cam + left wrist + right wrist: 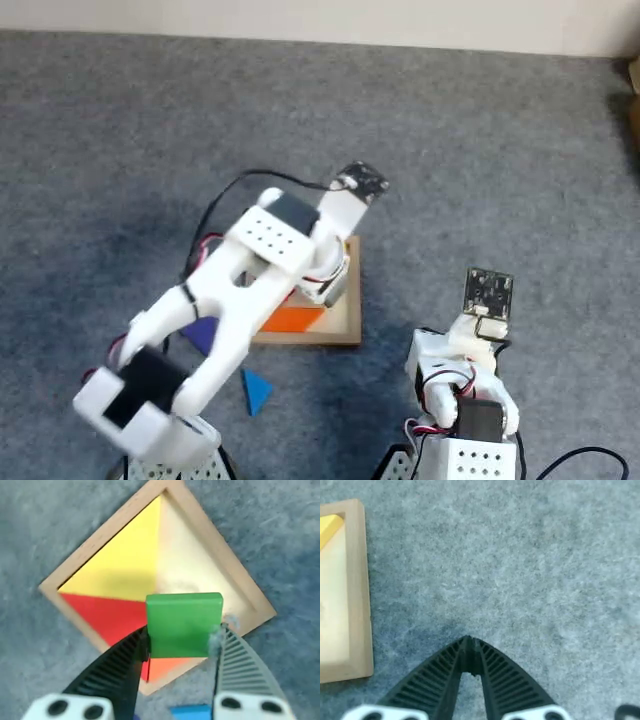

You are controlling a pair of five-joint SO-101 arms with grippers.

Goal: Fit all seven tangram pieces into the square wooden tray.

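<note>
Tangram piece closest to the arm bases is a blue triangle (pixel 257 390), lying loose on the gray, carpet-like surface (pixel 520 150), with a purple piece (pixel 203 335) just beyond it. Off to the other side, the right claw (pixel 471 647) is pinched shut with nothing in it. It hangs over bare surface, beside the wooden tray (pixel 345 330) but clear of its rim.

The tray itself sits a bit farther out. Inside it there's a yellow triangle (pixel 125 560), and a red triangle (pixel 107 615) touching it along one edge. An orange piece (pixel 167 667) sits in the corner nearest the arms. The rest of the tray floor is bare wood.

The left claw (pixel 182 640) is right over the tray, clamped on a green square (pixel 184 625), one finger on each side. The square sits above where red, orange and bare wood meet; can't tell if it's touching down.

Past the tray the gray surface runs to a pale wall (pixel 300 15).
</note>
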